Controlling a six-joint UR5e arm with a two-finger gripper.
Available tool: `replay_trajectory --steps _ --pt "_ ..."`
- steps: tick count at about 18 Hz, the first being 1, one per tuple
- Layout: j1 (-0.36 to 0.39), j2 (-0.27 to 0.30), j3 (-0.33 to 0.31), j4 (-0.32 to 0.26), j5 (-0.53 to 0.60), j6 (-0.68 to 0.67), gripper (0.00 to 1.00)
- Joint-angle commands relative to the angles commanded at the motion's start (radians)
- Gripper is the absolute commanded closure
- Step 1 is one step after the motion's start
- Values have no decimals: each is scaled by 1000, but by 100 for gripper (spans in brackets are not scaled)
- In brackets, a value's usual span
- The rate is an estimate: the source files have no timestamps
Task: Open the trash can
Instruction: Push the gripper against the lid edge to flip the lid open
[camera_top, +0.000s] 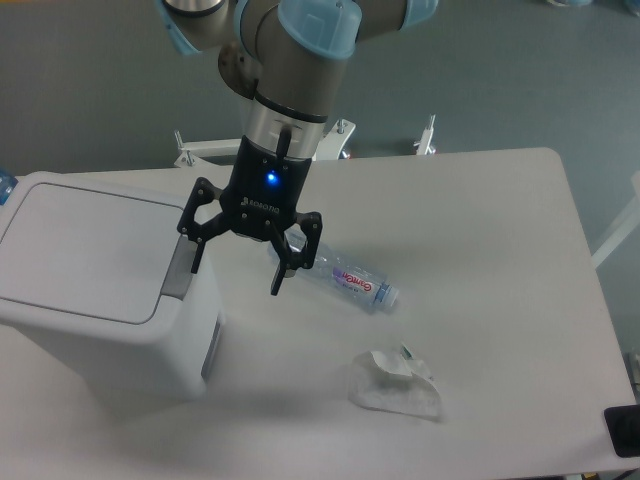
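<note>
The bin is white all over, its lid a slightly cooler, greyish white, with a grey tab on its right edge. Just right of the bin hangs the black pincer, a small blue light glowing on its body and white lettering below that. Above it the arm is silver-grey with pale blue caps. Right of the bin lies a clear bottle with a purple label printed in red and white. Farther right and nearer the camera sits a crumpled white wrapper with a small green mark. The tabletop is plain off-white; the floor behind is dark grey.
</note>
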Motion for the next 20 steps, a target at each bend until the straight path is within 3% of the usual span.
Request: replay_trajectory --steps 20 --pt "-8 -8 18 2 3 6 0"
